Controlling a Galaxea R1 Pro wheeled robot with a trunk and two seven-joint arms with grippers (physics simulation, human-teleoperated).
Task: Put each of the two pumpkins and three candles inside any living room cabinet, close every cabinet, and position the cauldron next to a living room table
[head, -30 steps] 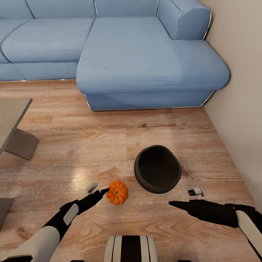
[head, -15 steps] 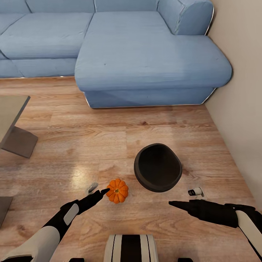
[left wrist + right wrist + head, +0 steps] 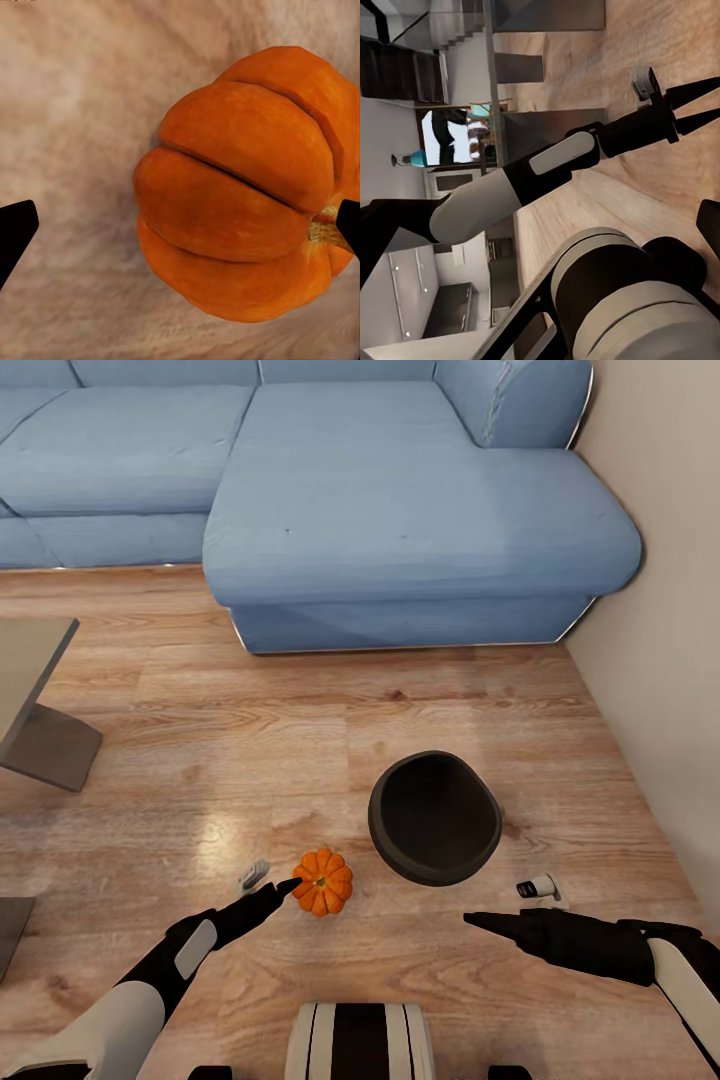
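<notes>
A ribbed orange pumpkin lies on the wood floor, its stem to one side. My left gripper is open, its tip right beside the pumpkin. In the left wrist view the pumpkin sits between the two black fingertips, closer to one of them and not gripped. The matte black cauldron stands on the floor just right of the pumpkin. My right gripper hovers open and empty in front of the cauldron. The right wrist view looks across at the left gripper, whose fingers are spread. A corner of the grey coffee table shows at the far left.
A small white part of my left gripper shows left of the pumpkin, and one of my right gripper shows right of the cauldron. The blue corner sofa fills the back. A pale wall runs along the right. The table's grey foot rests on the floor at the left.
The whole view has shifted slightly, so the camera moved. Both arms hold the same pose, and the pumpkin and cauldron stay where they were on the floor.
</notes>
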